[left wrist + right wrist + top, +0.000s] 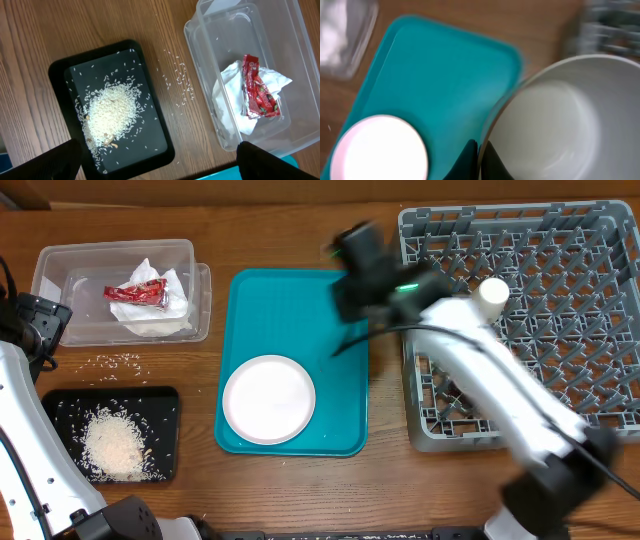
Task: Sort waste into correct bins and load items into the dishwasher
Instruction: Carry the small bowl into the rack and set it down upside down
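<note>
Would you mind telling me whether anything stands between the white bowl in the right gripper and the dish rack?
Nothing visible does. The right gripper pinches the white bowl by its rim over the teal tray's right edge, with the dish rack beside it. The rack looks bare but for a white cup, though the arm hides part of it.

Right arm (500,400): white tubular links, black joints, black cable (350,342), green indicator light (405,288). Left arm (25,430): white, black joints.

A warm brown wood-grain table (300,490) fills the background.
</note>
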